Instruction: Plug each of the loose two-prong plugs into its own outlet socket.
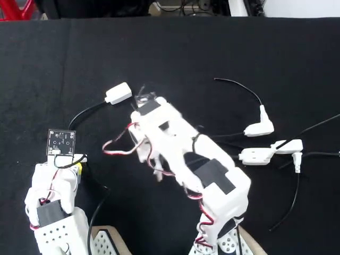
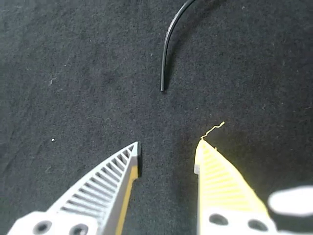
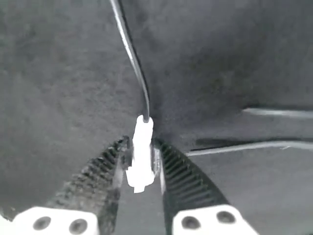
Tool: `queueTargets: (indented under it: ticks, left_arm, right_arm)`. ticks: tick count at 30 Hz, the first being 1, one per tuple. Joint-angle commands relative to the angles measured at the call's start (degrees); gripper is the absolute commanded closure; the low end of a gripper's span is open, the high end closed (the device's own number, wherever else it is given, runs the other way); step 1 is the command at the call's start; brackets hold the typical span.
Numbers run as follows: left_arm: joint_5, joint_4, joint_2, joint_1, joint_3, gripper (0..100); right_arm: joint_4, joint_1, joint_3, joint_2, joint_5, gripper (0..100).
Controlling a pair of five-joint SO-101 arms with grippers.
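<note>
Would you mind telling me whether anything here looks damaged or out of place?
A thin yellowish filament curls off the tip of the left tool's yellow finger, like frayed plastic. A black cable ahead of it ends bare on the cloth, with no plug.

looks like a lab: black-cloth table (image 1: pixel 239 48), cable clutter (image 1: pixel 187 7) behind.

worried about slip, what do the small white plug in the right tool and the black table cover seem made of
Small white plug: likely smooth moulded plastic, faint sheen, rounded edges. Black table cover: probably matte felt-like cloth, fuzzy grain with pale lint specks.
</note>
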Motion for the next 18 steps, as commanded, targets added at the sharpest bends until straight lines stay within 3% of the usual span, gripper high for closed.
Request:
queueTargets:
  ticks: [1,5,18]
  left_arm:
    - [-0.5,0.4,-0.2,0.5,1.1,81]
    - [-0.5,0.4,-0.2,0.5,1.1,81]
    - [-0.5,0.4,-0.2,0.4,1.1,81]
  right_arm:
    - [1.5,6.8,-6.6,-0.2,8.8,98.6]
    - [-0.4,8.9,-8.9,0.2,13.0,98.6]
    - [-4.8,1.8,0.1,0.2,18.9,98.4]
